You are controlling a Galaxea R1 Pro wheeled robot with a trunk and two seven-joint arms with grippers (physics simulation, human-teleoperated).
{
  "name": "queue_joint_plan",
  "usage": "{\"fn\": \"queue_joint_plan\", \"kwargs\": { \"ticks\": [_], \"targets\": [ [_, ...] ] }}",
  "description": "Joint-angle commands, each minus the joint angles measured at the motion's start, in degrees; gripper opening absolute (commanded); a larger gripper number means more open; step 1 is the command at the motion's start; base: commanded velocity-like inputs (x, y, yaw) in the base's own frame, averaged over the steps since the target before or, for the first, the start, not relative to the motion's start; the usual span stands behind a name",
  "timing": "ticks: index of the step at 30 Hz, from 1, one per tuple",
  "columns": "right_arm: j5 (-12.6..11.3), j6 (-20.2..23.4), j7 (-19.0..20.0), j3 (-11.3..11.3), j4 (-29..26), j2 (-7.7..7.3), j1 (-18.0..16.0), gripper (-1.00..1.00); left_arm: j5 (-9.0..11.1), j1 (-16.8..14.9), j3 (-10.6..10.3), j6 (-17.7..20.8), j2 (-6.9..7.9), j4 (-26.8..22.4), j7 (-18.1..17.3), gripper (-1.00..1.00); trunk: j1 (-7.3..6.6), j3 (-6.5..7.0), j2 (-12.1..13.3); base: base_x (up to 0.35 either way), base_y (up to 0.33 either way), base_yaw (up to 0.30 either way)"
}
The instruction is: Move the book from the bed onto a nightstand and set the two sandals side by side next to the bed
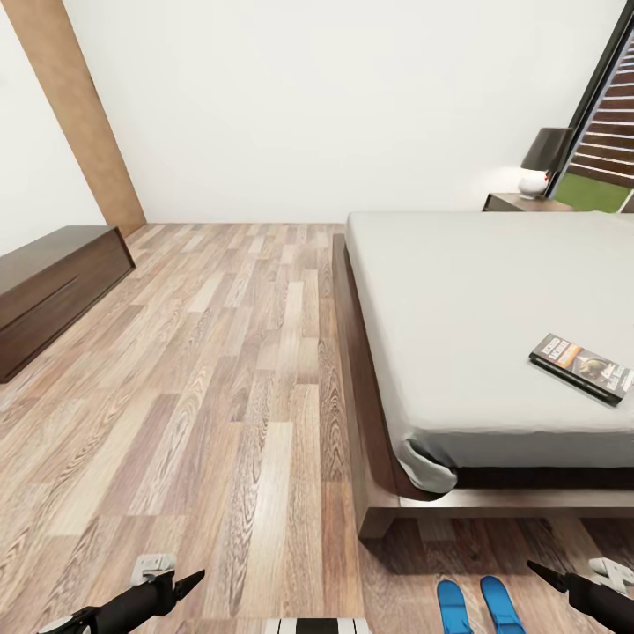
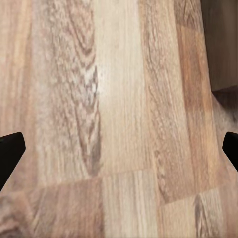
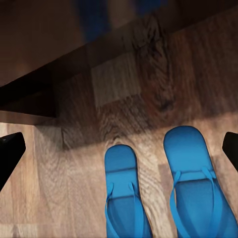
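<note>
A bedroom with white walls and a brown wood-plank floor [image 1: 220, 396]. On the right stands a low bed [image 1: 493, 335] with a dark brown frame and a plain light grey mattress. The book [image 1: 583, 367], a thin paperback with a dark cover and an orange band, lies flat on the mattress near the bed's right side, close to the foot end. At the far side of the bed, against the wall, sits a dark nightstand [image 1: 524, 203] carrying a lamp [image 1: 541, 158] with a dark shade and a white base. A long low dark brown cabinet [image 1: 53, 291] stands along the left wall.

The two bright blue sandals [image 1: 480, 606] lie side by side on the floor just in front of the foot of the bed, heels toward it, close together.

The left gripper [image 2: 119, 148] hangs over bare floor, its dark fingers spread wide. The right gripper [image 3: 119, 148] hangs above the sandals, fingers also spread wide, holding nothing.
</note>
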Motion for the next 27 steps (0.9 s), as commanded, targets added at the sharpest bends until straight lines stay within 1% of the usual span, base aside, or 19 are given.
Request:
{"fn": "queue_joint_plan", "kwargs": {
  "ticks": [1,27],
  "targets": [
    [0.25,-0.34,0.20,-0.33,0.26,-0.02,-0.10,1.00,-0.60,-0.03,0.47,-0.10,-0.03,-0.01,-0.29,1.00,-0.01,-0.05,-0.02,0.000,0.000,0.000],
    [0.34,-0.32,0.12,-0.24,0.30,0.06,-0.07,1.00,-0.60,-0.02,0.48,-0.05,-0.03,-0.01,-0.29,1.00,-0.01,-0.05,-0.02,0.000,0.000,0.000]
  ]
}}
